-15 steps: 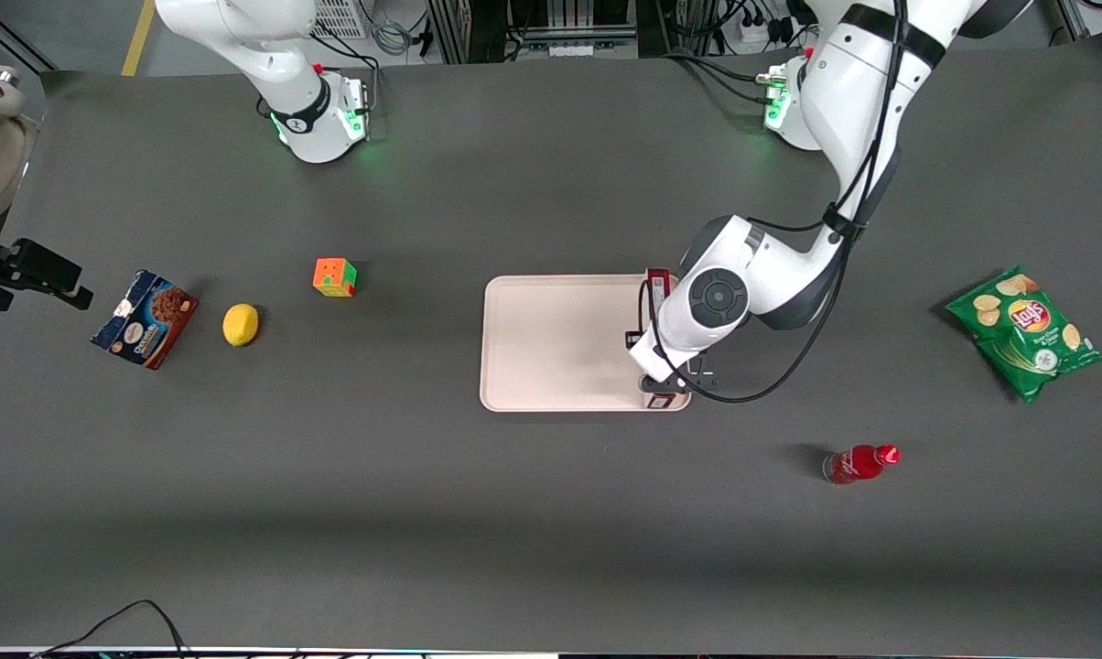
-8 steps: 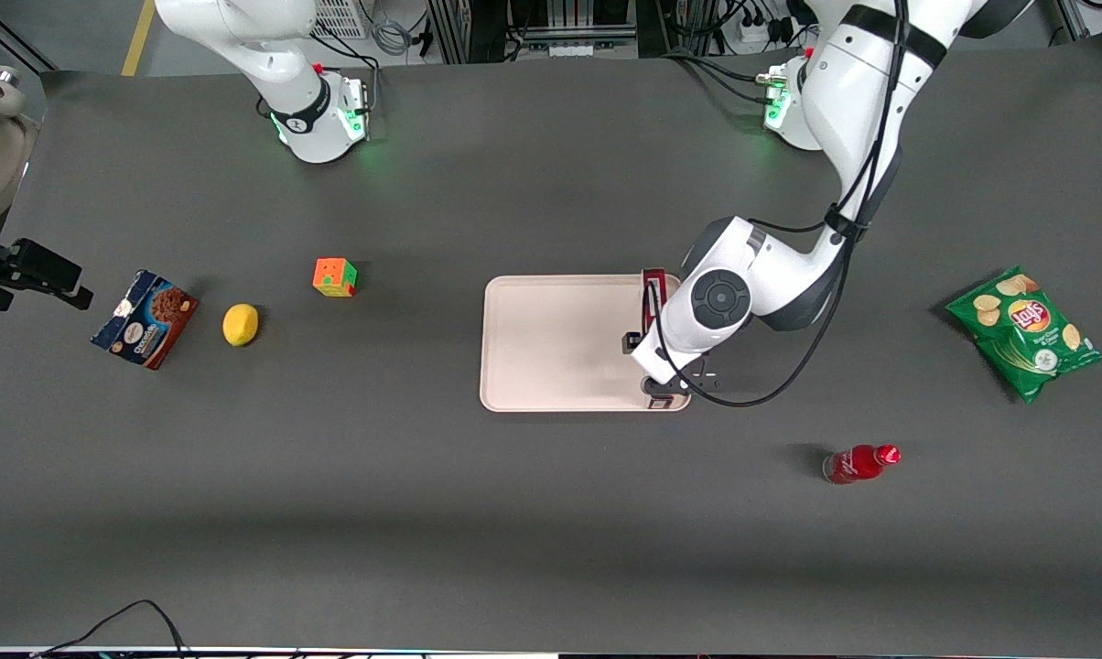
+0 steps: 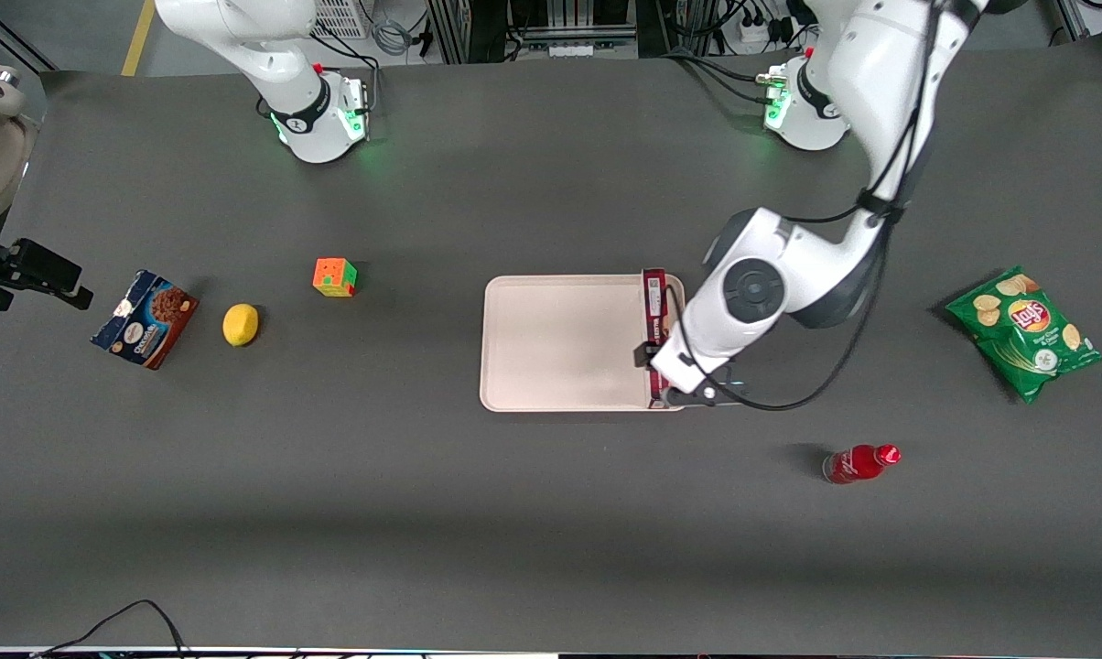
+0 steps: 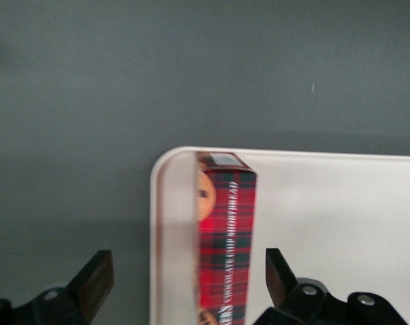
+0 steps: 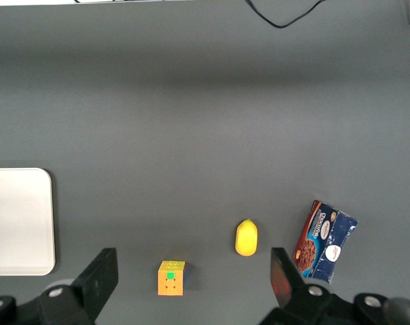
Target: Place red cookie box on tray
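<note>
The red cookie box [image 3: 653,293] stands on its long narrow side on the cream-pink tray [image 3: 560,343], along the tray's rim toward the working arm's end. In the left wrist view the red plaid box [image 4: 225,250] rests just inside the tray's rim [image 4: 340,223]. My left gripper [image 3: 661,377] hovers over the half of the box nearer the front camera. It is open [image 4: 186,261], with its fingers [image 4: 96,277] spread wide on either side of the box and not touching it.
A red bottle [image 3: 860,463] lies nearer the front camera than the tray. A green chips bag [image 3: 1025,331] lies toward the working arm's end. A Rubik's cube [image 3: 335,276], a lemon [image 3: 241,324] and a dark-blue cookie box [image 3: 145,318] lie toward the parked arm's end.
The working arm's wrist has shifted toward its own end of the table, uncovering more of the box. The box stays on the tray.
</note>
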Available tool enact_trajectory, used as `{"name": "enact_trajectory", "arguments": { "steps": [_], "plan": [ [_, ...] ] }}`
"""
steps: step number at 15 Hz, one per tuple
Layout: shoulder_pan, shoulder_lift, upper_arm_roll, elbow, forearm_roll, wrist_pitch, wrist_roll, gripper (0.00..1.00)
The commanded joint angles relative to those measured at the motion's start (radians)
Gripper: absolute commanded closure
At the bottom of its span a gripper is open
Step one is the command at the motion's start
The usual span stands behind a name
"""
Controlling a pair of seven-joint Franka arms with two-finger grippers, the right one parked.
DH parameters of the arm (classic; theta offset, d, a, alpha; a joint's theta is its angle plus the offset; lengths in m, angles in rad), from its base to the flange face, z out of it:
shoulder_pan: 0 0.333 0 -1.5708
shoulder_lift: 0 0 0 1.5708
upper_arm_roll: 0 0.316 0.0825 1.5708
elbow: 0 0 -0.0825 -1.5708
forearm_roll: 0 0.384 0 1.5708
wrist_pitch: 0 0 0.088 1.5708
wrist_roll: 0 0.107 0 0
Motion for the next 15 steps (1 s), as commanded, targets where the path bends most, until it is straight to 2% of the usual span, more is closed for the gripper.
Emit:
{"name": "enact_trajectory", "arguments": {
  "steps": [1,4,8,15],
  "plan": [
    [0.101,-0.163,0.021,-0.024,-0.003,-0.154,0.168,0.00],
    [0.107,-0.271,0.165,-0.022,-0.081,-0.288,0.404,0.00],
    [0.142,-0.392,0.297,-0.025,-0.089,-0.423,0.637,0.00],
    [0.184,-0.605,0.322,-0.025,-0.059,-0.647,0.655,0.01]
  ]
}}
